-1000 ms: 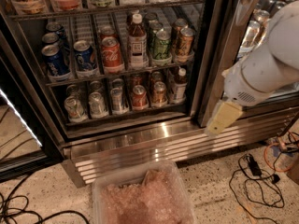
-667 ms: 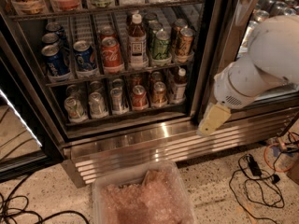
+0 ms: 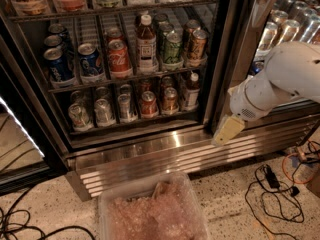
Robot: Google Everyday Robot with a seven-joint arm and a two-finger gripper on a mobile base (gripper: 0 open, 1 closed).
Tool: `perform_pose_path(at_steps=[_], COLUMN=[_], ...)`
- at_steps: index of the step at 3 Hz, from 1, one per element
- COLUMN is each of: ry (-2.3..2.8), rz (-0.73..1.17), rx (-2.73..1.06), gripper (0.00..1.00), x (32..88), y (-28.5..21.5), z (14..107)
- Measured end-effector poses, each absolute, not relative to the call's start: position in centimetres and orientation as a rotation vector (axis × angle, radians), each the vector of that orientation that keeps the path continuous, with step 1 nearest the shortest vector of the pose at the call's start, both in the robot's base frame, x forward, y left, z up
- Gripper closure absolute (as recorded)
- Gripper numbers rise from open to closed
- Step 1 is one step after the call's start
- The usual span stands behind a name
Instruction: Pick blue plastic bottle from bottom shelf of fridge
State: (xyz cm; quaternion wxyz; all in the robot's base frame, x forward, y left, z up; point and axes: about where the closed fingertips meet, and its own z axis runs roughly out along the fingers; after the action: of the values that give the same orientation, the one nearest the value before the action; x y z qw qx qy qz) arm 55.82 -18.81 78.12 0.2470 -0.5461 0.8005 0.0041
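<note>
- The gripper [image 3: 227, 130] hangs low at the right, outside the open compartment and in front of the lower edge of the neighbouring door. It carries nothing. Whether it is wide or narrow, I cannot tell.
- The blue plastic bottle [image 3: 191, 91] stands at the right end of the bottom shelf [image 3: 131, 125], close to the black upright of the fridge [image 3: 218, 59].
- The bottle is upright, with its long axis vertical and its white cap pointing up. Its pale label faces the front.
- An orange-topped can [image 3: 170, 100] stands just beside it on the left; I cannot tell whether they touch.
- Risk: the upright lies between the gripper and the bottle. A straight sideways move would probably strike the frame, so the arm likely has to come round to the front first.
- Risk: the bottle sits tight between the can and the side wall. A wide or off-centre approach could nudge the can into the row of cans or tip the bottle backward.
- Risk: the rack above hangs low over the cap, so lifting before pulling out could catch the cap on it.
- Risk: the taller white-capped bottle [image 3: 146, 37] on the middle rack looks similar and could be taken for the target.
- A dropped bottle would probably land near the plastic bin [image 3: 150, 211] or the floor cables [image 3: 278, 194].
</note>
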Motion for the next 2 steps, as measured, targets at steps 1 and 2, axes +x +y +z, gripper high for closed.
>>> perform_pose_path(at_steps=[1,2], ry=[2.134,2.134], rz=[0.132,0.132], rx=[-1.455,-1.455], gripper=[0.0,0.0], x=[56.69,56.69], y=[-19.39,-19.39], z=[77.1,77.1])
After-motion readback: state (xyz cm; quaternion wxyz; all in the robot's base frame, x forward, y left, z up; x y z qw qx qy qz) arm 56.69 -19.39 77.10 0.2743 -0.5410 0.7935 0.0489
